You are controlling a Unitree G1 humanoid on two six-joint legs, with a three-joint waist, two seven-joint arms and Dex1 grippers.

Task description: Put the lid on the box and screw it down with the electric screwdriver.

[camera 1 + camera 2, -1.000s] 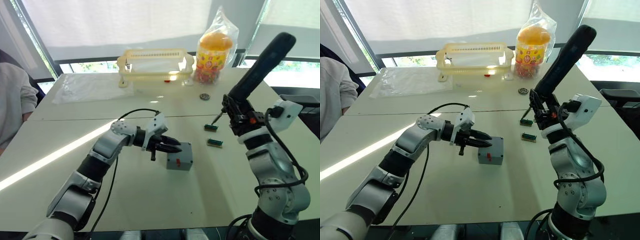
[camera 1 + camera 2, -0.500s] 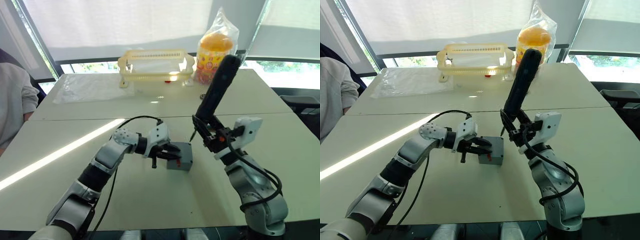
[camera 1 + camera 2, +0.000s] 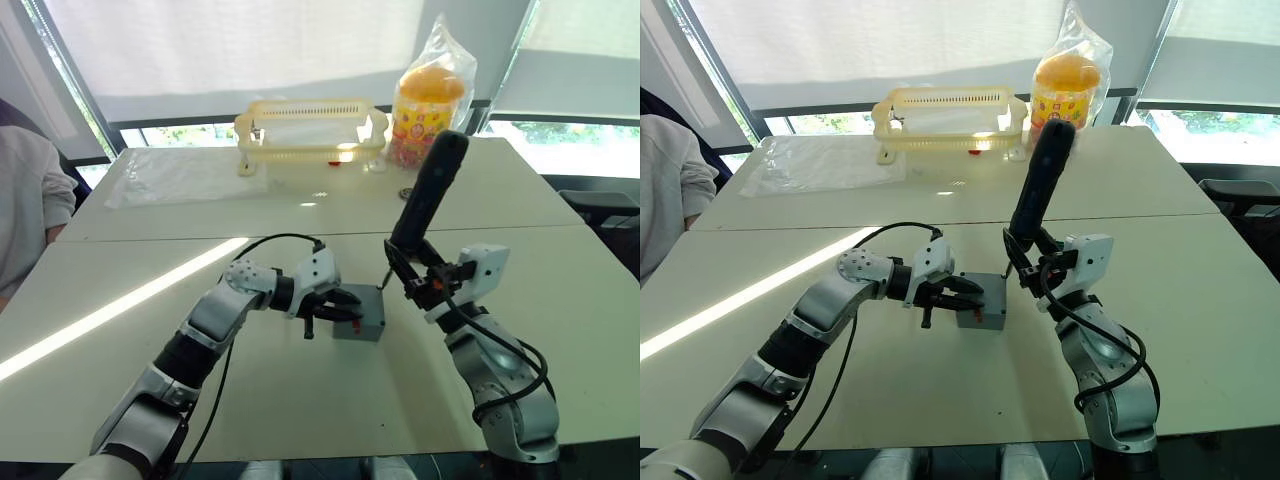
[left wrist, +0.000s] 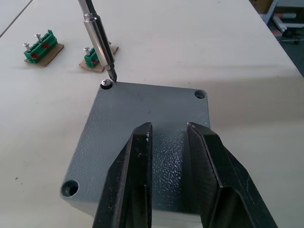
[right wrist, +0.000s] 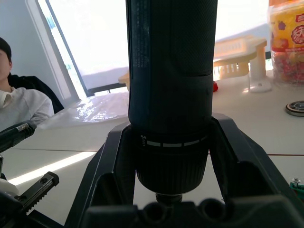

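Our right gripper (image 3: 1040, 268) is closed around the black pen-like electric screwdriver (image 3: 1038, 185), which leans back towards the window. Its thin metal bit (image 4: 99, 42) hovers just above, perhaps touching, a screw head (image 4: 107, 83) at a far corner of the shallow grey plastic lid (image 4: 142, 123), already seated on the deep grey plastic box (image 3: 980, 303).

Because the bit comes in tilted, we judge it could skate off the screw or drive it crooked.

Our left gripper (image 4: 168, 142), fingers slightly parted and empty, presses on the lid; if it slackens, the box may twist.

Beyond the bit lie two green terminal blocks (image 4: 42, 45); further off stand a yellow slotted plastic basket (image 3: 949, 117) and a bagged sweet jar (image 3: 1064, 88). Nothing blocks the bit.
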